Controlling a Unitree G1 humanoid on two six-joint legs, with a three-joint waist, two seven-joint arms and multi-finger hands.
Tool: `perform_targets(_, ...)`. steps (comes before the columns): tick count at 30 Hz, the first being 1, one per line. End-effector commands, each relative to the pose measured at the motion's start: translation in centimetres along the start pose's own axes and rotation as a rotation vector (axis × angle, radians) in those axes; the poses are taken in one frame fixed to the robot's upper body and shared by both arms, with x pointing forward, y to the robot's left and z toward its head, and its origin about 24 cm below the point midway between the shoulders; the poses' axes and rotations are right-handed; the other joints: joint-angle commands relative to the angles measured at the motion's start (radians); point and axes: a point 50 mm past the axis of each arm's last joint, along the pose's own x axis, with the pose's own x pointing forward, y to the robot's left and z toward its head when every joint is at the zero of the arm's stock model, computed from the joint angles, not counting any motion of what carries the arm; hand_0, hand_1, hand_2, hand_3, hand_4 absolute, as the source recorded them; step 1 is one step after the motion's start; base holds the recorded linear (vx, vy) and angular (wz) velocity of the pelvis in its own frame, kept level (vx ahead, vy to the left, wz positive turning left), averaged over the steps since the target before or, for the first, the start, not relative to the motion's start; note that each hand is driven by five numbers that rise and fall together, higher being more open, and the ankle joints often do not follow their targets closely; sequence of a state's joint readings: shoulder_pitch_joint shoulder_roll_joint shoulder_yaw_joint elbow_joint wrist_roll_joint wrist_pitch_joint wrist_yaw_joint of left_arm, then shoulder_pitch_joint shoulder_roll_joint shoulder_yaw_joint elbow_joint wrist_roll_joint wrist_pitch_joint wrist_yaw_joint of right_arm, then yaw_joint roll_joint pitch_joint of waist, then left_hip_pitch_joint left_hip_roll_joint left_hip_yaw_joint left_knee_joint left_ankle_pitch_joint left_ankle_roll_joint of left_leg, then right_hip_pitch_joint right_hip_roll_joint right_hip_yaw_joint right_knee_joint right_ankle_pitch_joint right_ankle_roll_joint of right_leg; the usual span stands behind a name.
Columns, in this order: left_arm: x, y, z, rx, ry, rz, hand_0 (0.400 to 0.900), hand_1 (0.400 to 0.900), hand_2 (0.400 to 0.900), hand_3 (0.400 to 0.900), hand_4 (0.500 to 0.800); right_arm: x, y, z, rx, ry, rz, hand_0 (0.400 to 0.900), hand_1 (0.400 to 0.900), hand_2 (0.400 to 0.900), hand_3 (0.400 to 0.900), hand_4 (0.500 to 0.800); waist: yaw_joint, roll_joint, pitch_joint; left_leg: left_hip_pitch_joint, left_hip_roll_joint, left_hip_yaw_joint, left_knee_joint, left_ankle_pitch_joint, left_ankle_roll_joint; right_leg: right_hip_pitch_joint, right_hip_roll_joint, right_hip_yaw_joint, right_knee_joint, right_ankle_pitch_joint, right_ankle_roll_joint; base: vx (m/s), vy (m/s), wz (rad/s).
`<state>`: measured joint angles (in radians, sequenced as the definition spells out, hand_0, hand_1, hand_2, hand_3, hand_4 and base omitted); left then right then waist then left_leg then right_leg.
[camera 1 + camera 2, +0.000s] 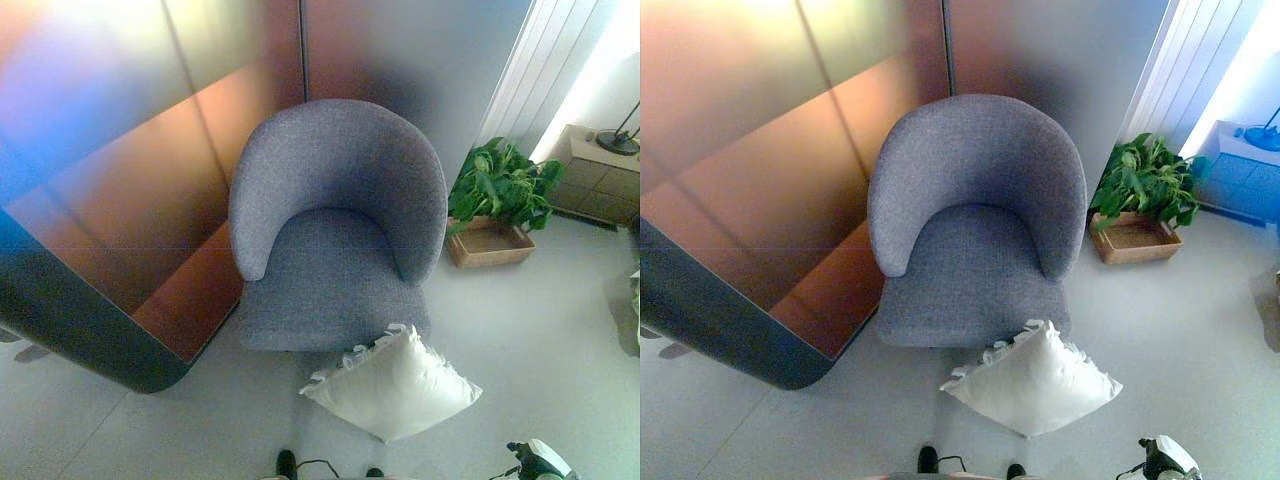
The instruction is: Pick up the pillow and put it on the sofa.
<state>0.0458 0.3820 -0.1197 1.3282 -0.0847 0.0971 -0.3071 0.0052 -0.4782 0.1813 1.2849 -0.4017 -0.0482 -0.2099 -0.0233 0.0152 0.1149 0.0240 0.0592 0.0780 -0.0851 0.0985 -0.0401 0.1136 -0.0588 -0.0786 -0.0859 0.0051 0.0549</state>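
left eye view: white pillow (392,385) lies flat on the floor (540,330), its corner touching the grey sofa (335,225) base, seat bare so nothing's placed yet | hands: right one's in shot, can't tell their state | right eye view: same layout, plant (1145,180) basket sits clearer

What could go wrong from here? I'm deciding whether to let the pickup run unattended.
The white pillow lies on the floor with one corner against the front of the grey armchair, so a low reach may bump the seat edge. Its frilled edge is soft, so a shallow grasp could slip. The potted plant in its tray stands close to the chair's right, within range of a wide swing. The right hand is in view.
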Motion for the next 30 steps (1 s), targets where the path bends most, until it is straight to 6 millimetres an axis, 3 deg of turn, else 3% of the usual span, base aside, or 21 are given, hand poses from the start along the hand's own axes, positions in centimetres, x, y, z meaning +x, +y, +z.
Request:
perform_targets(1, -0.7, 2.2, 0.8, -0.018, -0.015, 0.076, 0.900, 0.900, 0.900, 0.900, 0.800, 0.7, -3.9, 1.5, 0.049, -0.038, -0.150, 0.900, 0.900, 0.900, 0.900, 0.800, 0.002, -0.042, 0.024, 0.082, -0.021, 0.025, -0.002, -0.113, 0.012, -0.033, -0.007, -0.010, -0.001, 0.046, 0.048, 0.00, 0.000, 0.00)
perform_targets(9, -0.7, 2.1, 0.6, -0.038, -0.015, 0.046, 0.900, 0.900, 0.900, 0.900, 0.800, 0.8, -4.8, 2.1, 0.060, -0.086, -0.192, 0.900, 0.900, 0.900, 0.900, 0.800, 0.007, -0.037, 0.033, 0.072, -0.022, 0.017, -0.002, -0.109, 0.009, -0.040, -0.010, -0.017, -0.001, 0.049, 0.051, 0.02, -0.014, 0.02)
perform_targets(12, -0.8, 2.4, 0.4, -0.040, -0.004, 0.047, 0.900, 0.900, 0.900, 0.900, 0.800, 0.9, -6.1, 2.5, 0.067, -0.109, -0.230, 0.900, 0.900, 0.900, 0.900, 0.800, 0.010, -0.031, 0.044, 0.057, -0.022, 0.015, -0.002, -0.104, 0.007, -0.054, -0.014, -0.021, -0.001, 0.053, 0.053, 0.02, -0.048, 0.03)
perform_targets(15, -1.1, 3.0, 0.6, -0.031, -0.002, 0.048, 0.900, 0.900, 0.900, 0.900, 0.800, 1.0, -8.5, 3.1, 0.074, -0.136, -0.286, 0.900, 0.900, 0.900, 0.900, 0.800, 0.014, -0.018, 0.069, 0.020, -0.022, 0.010, -0.002, -0.092, 0.006, -0.088, -0.020, -0.026, -0.001, 0.062, 0.052, -0.04, -0.047, 0.04)
perform_targets(20, -1.4, 3.5, 2.7, -0.032, -0.054, 0.041, 0.900, 0.900, 0.900, 0.900, 0.800, 0.9, -12.9, 5.8, 0.086, -0.209, -0.401, 0.900, 0.900, 0.900, 0.900, 0.800, 0.021, 0.005, 0.135, -0.060, -0.027, -0.008, -0.002, -0.067, 0.006, -0.165, -0.023, -0.027, -0.001, 0.079, 0.047, -0.13, -0.038, 0.04)
perform_targets(30, -1.9, 4.1, 5.5, -0.024, -0.139, 0.037, 0.900, 0.900, 0.900, 0.900, 0.800, -1.2, -21.5, 9.9, 0.127, -0.336, -0.634, 0.900, 0.900, 0.900, 0.900, 0.800, 0.045, 0.068, 0.273, -0.206, -0.046, -0.055, -0.002, -0.013, 0.008, -0.336, -0.022, -0.057, 0.116, 0.049, 0.015, -0.08, -0.018, 0.06)
